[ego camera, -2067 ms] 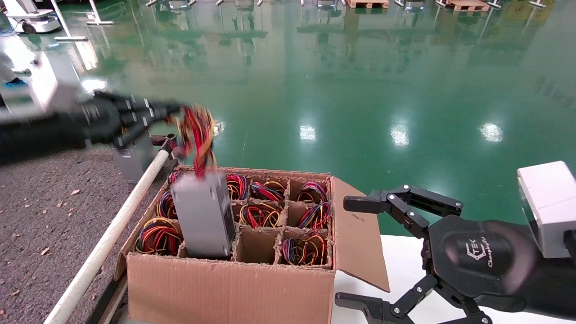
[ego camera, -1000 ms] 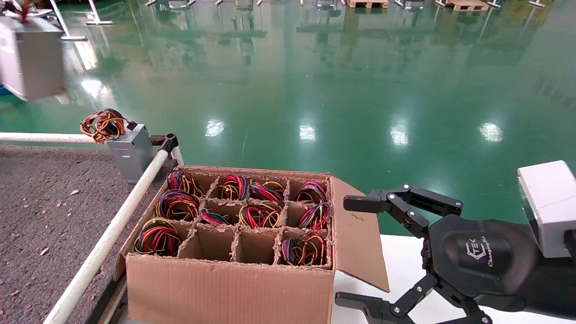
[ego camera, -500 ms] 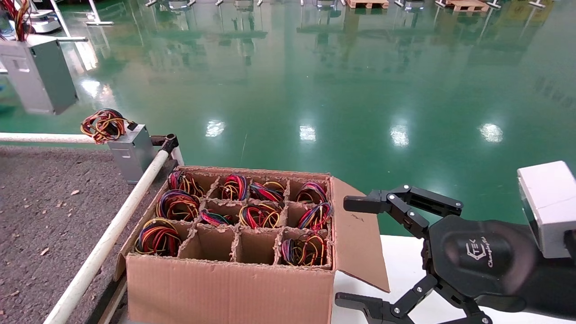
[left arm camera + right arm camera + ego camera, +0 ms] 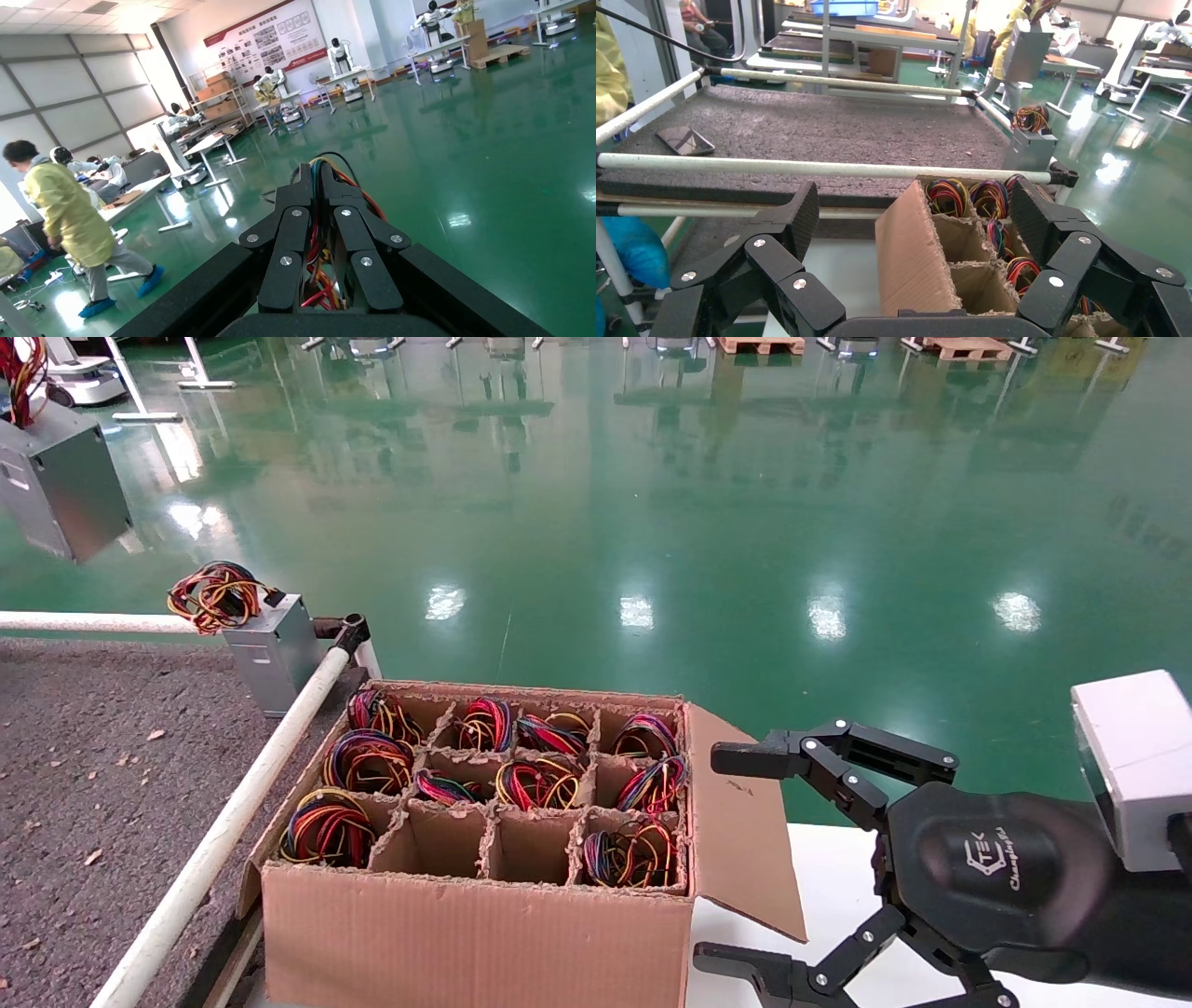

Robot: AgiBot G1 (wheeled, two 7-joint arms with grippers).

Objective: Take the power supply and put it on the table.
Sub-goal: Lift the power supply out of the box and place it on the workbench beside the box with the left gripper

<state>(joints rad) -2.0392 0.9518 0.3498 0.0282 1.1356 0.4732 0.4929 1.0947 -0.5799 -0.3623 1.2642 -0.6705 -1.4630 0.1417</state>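
Green floor (image 4: 652, 495), glossy, fills the far field. Counter (image 4: 102, 775), dark grey and speckled, lies at the robot's left, edged by a white tube rail (image 4: 223, 836). Cardboard carton (image 4: 484, 933), open-topped and divided into cells, stands just beside the rail; most cells hold coiled wire bundles, and 2 front cells show bare cardboard.

Right gripper (image 4: 736, 859) hangs low at the robot's right, beside the carton's open flap, above a white tabletop (image 4: 829, 887). Its fingers (image 4: 745, 758) are spread wide apart, holding and touching nothing; the right wrist view shows the carton corner between them, but farther off. The black palm housing bears a logo and script that cannot be read with certainty.

Power supply (image 4: 60, 477), a grey metal box, hangs tilted in the air at the far left, high above the counter's far rail and over the floor, with red wires rising from its top. Left gripper (image 4: 321, 203) appears only in the left wrist view, arm raised and pointing out over the hall; its fingers (image 4: 292, 232) are closed together on the red, yellow and black wire bundle.

A second grey box (image 4: 275, 649), topped by a tight wire coil, sits at the counter's corner against the rail.
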